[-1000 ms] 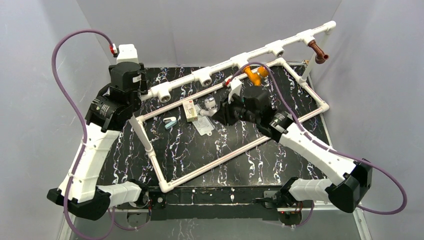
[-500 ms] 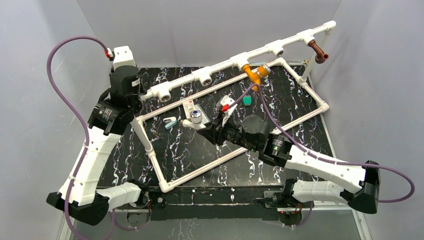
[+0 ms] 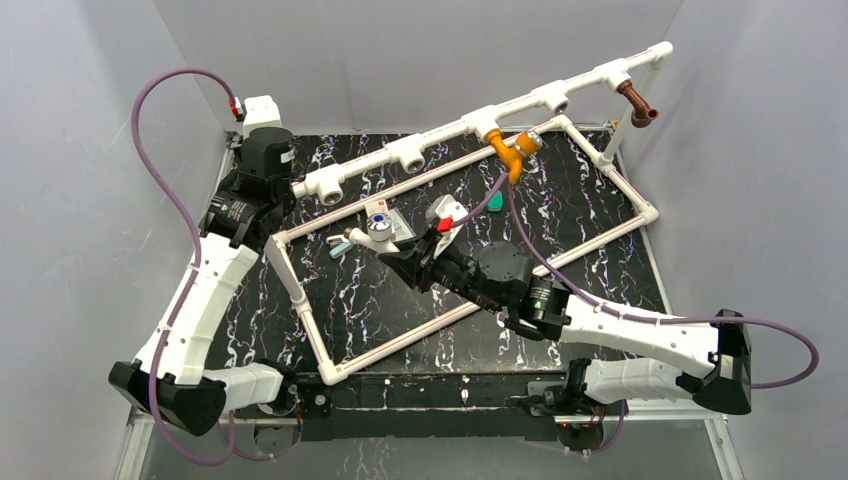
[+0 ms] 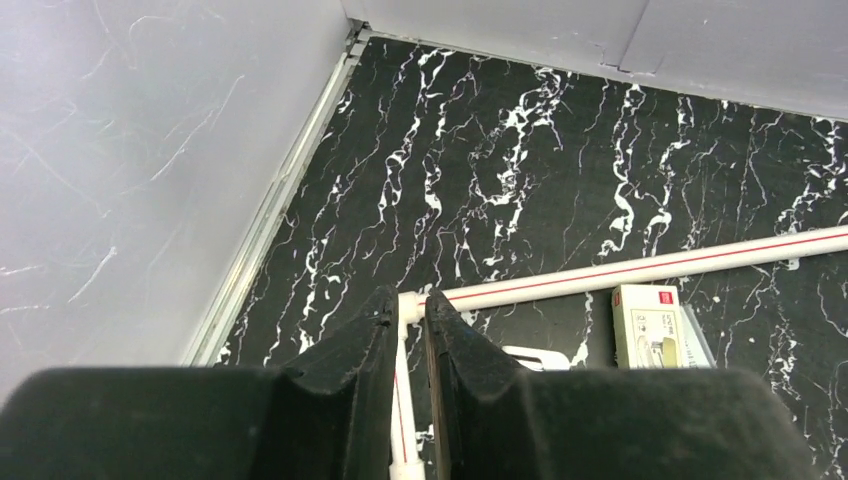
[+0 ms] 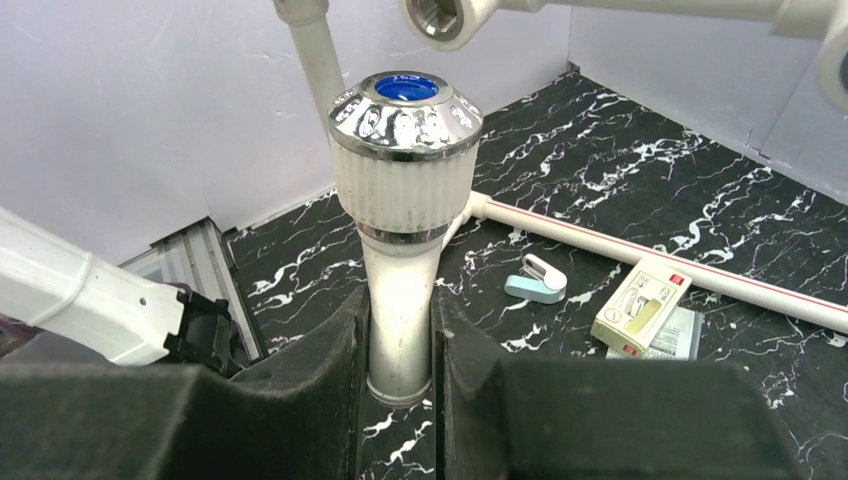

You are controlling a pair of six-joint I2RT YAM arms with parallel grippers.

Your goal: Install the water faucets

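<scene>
Fingers of my right gripper [image 5: 400, 312] pinch the stem of the white faucet [image 5: 405, 170], which stands upright between them, its chrome cap with a blue centre on top. From above, it hangs over the tabletop [image 3: 360, 300] at about 10 o'clock from the middle, just beside a small box [image 3: 383, 214] and below the upper rail of the pipe frame [image 3: 406, 151]. In my right wrist view an open fitting mouth shows at 12 o'clock of the cap, apart from it. My left gripper [image 4: 410, 335] hovers well above a thin red-striped pipe of that frame, near its corner at 9 o'clock. The orange faucet [image 3: 510, 152] sits on a rail fitting at 1 o'clock, spout hanging down. The reddish-brown faucet [image 3: 635, 103] is on the fitting at the rail's far end, at 2 o'clock. A teal piece [image 3: 495, 201] lies on the tabletop at 6 o'clock of the orange faucet.
</scene>
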